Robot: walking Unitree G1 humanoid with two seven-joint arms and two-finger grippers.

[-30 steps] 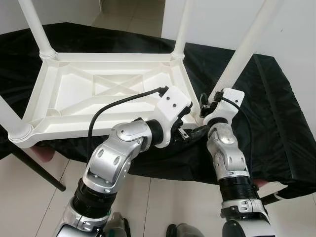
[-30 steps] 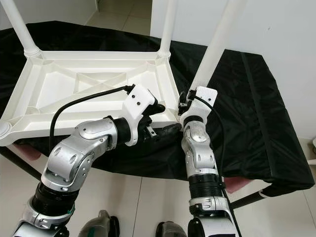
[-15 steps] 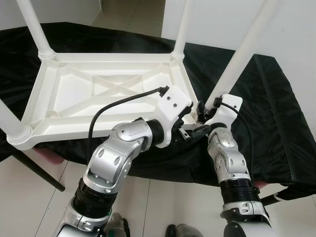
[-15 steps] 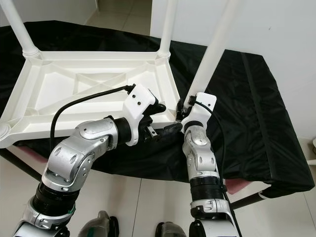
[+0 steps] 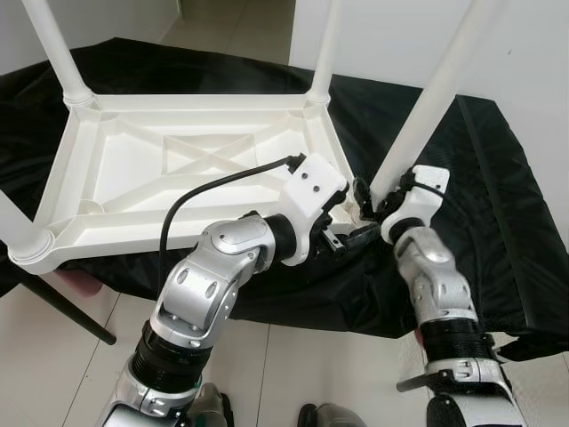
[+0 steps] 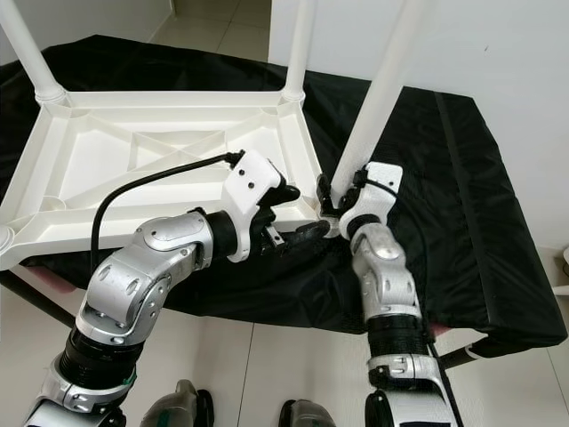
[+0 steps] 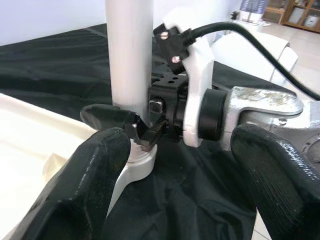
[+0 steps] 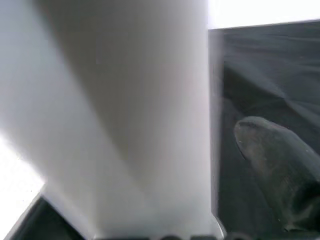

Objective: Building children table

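Right wrist view: table leg [image 8: 125, 115] blurred, its base cut off.

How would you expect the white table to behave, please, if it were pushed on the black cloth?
The table looks like thin ribbed plastic, so it is probably light and stiff. Upside down on the loose cloth, it may slide and drag the cloth rather than tip. The leg beside the right claw is long, so pushing it could lever the tabletop.

One upturned white plastic children's table [image 5: 191, 173] with four white legs [image 5: 431, 98] standing up from its corners, one black cloth [image 5: 484, 191] beneath it, and two silver robot arms [image 5: 209, 285].
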